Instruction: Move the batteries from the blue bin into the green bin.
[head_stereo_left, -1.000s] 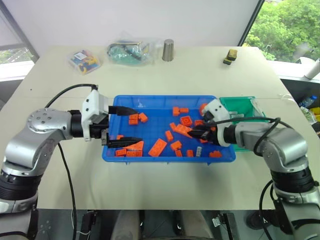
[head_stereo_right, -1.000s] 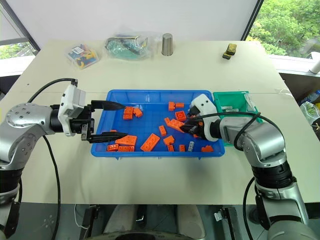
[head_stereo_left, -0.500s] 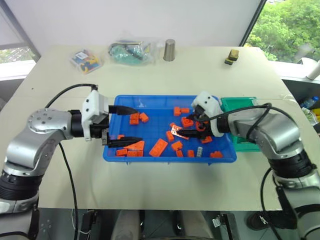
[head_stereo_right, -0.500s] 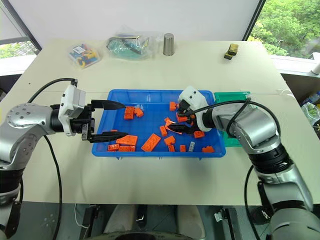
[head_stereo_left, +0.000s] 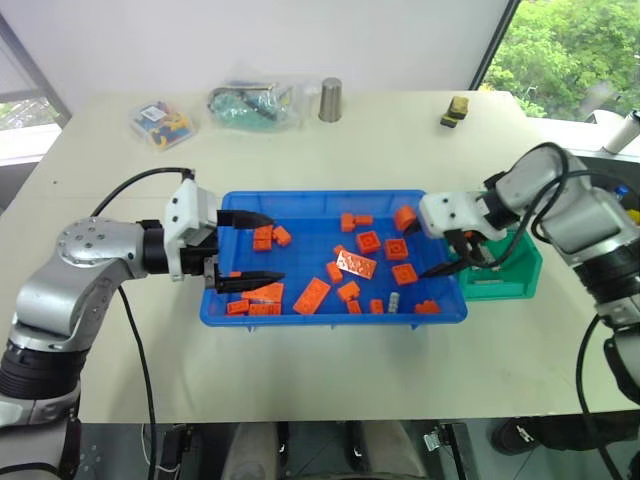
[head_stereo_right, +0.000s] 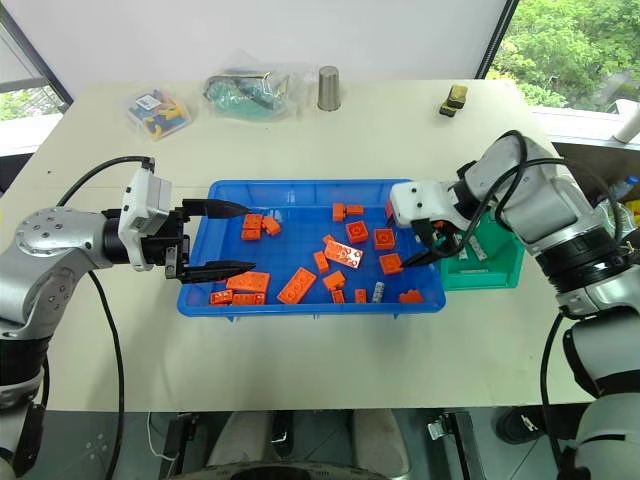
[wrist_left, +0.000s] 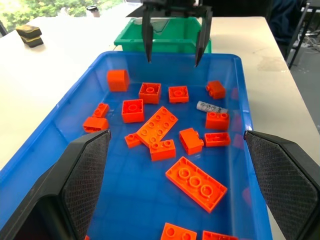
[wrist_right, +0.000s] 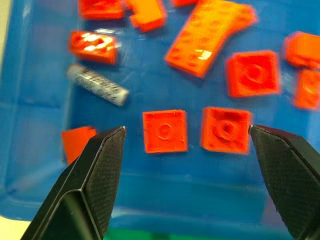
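Seeing shallow blue plastic bin (head_stereo_left: 300, 315) holding orange toy bricks (head_stereo_left: 311, 295) plus one slim silver battery (head_stereo_left: 394, 301); both my grippers (head_stereo_left: 243, 249) (head_stereo_left: 447, 254) spread, empty.

No text, brand, number or sign can be read. The battery (wrist_right: 97, 85) lying in the blue bin (head_stereo_left: 300, 205) carries dark print along its silver side, too blurred to make out. The bags (head_stereo_left: 255, 103) at the desk's (head_stereo_left: 330, 370) twelve o'clock edge show coloured contents but no legible lettering.
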